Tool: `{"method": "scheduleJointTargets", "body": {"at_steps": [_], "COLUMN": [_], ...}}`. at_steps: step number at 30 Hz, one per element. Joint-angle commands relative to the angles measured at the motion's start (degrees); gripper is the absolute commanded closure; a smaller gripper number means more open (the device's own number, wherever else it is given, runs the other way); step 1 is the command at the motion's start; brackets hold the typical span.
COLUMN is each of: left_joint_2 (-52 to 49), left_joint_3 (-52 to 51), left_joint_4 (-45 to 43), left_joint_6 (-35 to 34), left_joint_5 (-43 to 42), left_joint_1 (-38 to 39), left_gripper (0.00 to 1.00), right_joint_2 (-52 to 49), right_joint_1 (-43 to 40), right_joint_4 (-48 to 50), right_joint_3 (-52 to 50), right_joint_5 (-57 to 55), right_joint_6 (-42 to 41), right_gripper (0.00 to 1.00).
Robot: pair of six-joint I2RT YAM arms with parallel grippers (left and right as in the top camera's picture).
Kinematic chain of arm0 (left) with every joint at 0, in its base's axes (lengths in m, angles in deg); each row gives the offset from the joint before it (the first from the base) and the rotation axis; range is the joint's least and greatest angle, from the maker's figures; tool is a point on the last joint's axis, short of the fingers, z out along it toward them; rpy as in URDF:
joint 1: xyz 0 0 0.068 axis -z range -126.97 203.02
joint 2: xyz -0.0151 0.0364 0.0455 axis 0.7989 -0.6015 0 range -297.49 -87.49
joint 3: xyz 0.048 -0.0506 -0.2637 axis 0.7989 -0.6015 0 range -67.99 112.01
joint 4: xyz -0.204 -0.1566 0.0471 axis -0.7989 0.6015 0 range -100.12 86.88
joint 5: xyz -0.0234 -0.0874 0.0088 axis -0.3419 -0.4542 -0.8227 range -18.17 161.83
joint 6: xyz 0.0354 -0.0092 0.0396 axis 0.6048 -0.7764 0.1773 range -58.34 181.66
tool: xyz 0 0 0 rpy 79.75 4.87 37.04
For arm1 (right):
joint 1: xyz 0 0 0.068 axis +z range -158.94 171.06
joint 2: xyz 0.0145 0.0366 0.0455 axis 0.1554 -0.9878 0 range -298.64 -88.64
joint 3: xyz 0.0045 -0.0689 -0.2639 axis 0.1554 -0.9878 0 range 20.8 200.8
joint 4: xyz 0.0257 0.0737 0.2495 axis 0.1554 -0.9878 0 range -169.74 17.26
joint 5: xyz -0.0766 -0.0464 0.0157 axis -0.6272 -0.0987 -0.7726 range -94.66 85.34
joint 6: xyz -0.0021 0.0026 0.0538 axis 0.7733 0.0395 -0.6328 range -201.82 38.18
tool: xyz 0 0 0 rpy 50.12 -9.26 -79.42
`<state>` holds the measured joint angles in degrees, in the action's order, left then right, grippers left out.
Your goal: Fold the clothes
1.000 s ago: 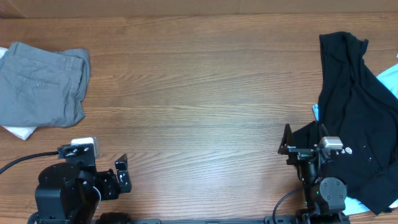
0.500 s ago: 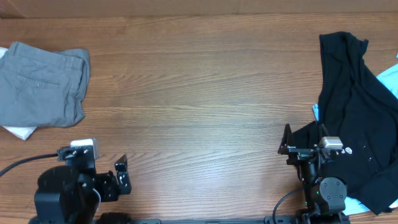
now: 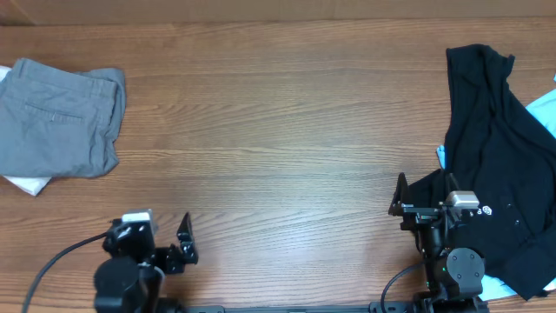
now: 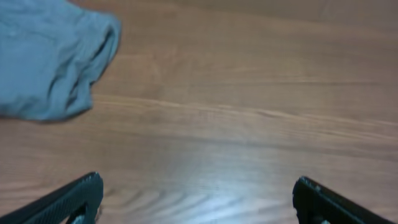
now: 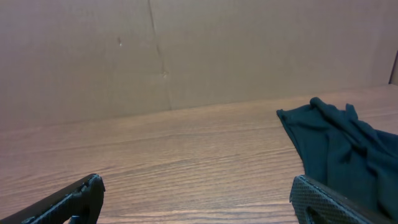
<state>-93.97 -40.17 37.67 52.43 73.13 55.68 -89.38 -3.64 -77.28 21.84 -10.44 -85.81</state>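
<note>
Left gripper [image 4: 196,186] spread wide, well apart from far-left shorts [image 3: 56,117]

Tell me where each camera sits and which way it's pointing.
Overhead: above the table, looking straight down; left gripper and right gripper show at the near edge.
Left wrist: low over the table, facing the shorts; its open fingers show.
Right wrist: low, facing the wall and black garment; its open fingers show.
Shared: overhead and left wrist both see the shorts.

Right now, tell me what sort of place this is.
Probably a robot lab bench: a bare wooden table, a plain brown backdrop, with grey shorts and a black garment laid out.
</note>
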Motion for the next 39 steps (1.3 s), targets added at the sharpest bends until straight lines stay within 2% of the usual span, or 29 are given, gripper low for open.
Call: {"method": "scheduleJointTargets", "body": {"at_steps": [1, 6, 10, 13, 15, 18, 39], "left_joint_2": [4.8, 6.3, 6.3, 6.3, 6.3, 6.3, 6.3], "left_joint_3": [-7.9, -14.3, -18.2, -22.1, -24.8, -27.5, -27.5], "left_joint_4": [-6.4, -18.2, -29.5, -37.9, -41.8, -43.8, -43.8], "left_joint_6": [0.4, 0.8, 5.4, 11.8, 13.3, 11.7, 11.4], "left_joint_5": [0.3, 0.3, 0.0, -3.4, -5.3, -5.8, -5.6], "left_joint_1": [0.3, -0.1, -0.1, -0.1, -0.1, -0.1, -0.1], "left_gripper": [0.00, 0.00, 0.00, 0.00, 0.00, 0.00, 0.00], "right_joint_2": [0.6, 0.6, 0.6, 0.6, 0.6, 0.6, 0.6], "right_joint_1": [-0.2, -0.2, -0.2, -0.2, -0.2, -0.2, -0.2], "right_joint_4": [0.3, 0.3, 0.3, 0.3, 0.3, 0.3, 0.3], "right_joint_3": [-0.6, -0.6, -0.6, -0.6, -0.6, -0.6, -0.6], "right_joint_5": [0.3, 0.3, 0.3, 0.3, 0.3, 0.3, 0.3], "right_joint_6": [0.4, 0.4, 0.4, 0.4, 0.4, 0.4, 0.4], "right_gripper": [0.00, 0.00, 0.00, 0.00, 0.00, 0.00, 0.00]}}
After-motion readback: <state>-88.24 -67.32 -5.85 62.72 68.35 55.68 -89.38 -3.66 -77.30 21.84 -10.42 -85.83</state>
